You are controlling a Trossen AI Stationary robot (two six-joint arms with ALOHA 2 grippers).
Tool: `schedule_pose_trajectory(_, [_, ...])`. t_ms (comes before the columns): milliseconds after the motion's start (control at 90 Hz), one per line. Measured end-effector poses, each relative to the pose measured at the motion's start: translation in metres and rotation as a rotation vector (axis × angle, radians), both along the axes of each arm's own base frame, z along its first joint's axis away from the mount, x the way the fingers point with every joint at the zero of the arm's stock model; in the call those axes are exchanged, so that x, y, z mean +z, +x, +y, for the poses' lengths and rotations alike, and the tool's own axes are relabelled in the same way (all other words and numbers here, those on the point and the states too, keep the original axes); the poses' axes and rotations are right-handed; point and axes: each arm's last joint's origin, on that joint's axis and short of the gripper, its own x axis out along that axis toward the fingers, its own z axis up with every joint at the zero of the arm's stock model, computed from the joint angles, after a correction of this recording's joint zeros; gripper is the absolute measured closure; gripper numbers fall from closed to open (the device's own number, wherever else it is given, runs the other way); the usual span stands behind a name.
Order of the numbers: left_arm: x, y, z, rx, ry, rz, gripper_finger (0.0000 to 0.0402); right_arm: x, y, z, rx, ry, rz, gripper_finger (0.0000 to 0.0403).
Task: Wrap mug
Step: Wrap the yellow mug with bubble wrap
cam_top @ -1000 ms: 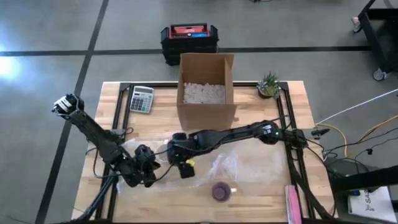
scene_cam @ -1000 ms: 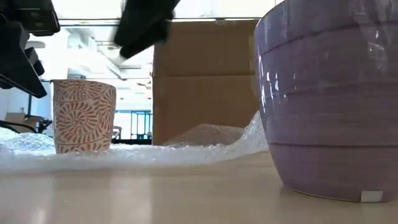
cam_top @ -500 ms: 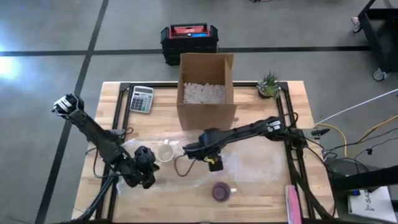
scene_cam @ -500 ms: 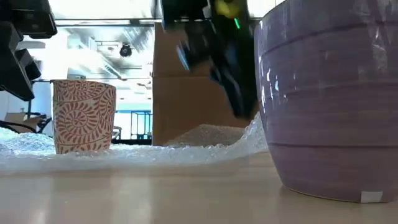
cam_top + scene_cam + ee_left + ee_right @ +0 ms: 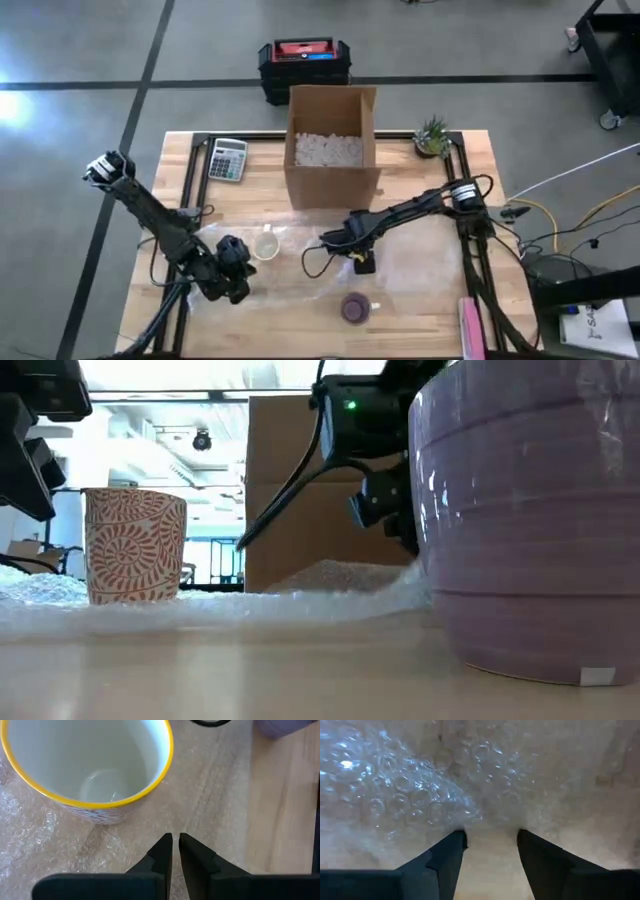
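Observation:
A mug (image 5: pixel 266 246) with a red swirl pattern and a yellow rim (image 5: pixel 95 765) stands upright with its base on a clear bubble wrap sheet (image 5: pixel 410 265) spread over the table's middle. My left gripper (image 5: pixel 232 272) hovers shut just left of the mug, at about the height of the mug's top (image 5: pixel 135 500); in the left wrist view its tips (image 5: pixel 175 844) are over the wrap. My right gripper (image 5: pixel 362 264) stands open over the wrap right of the mug, fingers pointing down, tips just above a raised fold (image 5: pixel 420 785).
A purple mug (image 5: pixel 354 307) stands near the front edge, off the wrap. An open cardboard box (image 5: pixel 332 145) with white filler stands at the back, a calculator (image 5: pixel 228 158) to its left and a small plant (image 5: pixel 433 135) to its right. A pink object (image 5: pixel 472 325) lies front right.
My right gripper has travelled from beside the patterned mug toward the table's right edge and come down low over the bubble wrap. The mug has stayed upright where it was.

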Motion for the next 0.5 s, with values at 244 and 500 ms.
schedule_pose_trajectory(244, [0.000, 0.000, 0.000, 0.003, 0.002, -0.006, 0.0381, 0.015, 0.008, 0.001, 0.027, 0.020, -0.105, 0.0392])
schedule_pose_trajectory(500, [0.004, 0.001, -0.001, -0.013, 0.007, -0.014, 0.0381, 0.088, 0.029, 0.006, 0.105, 0.065, -0.501, 0.0400])
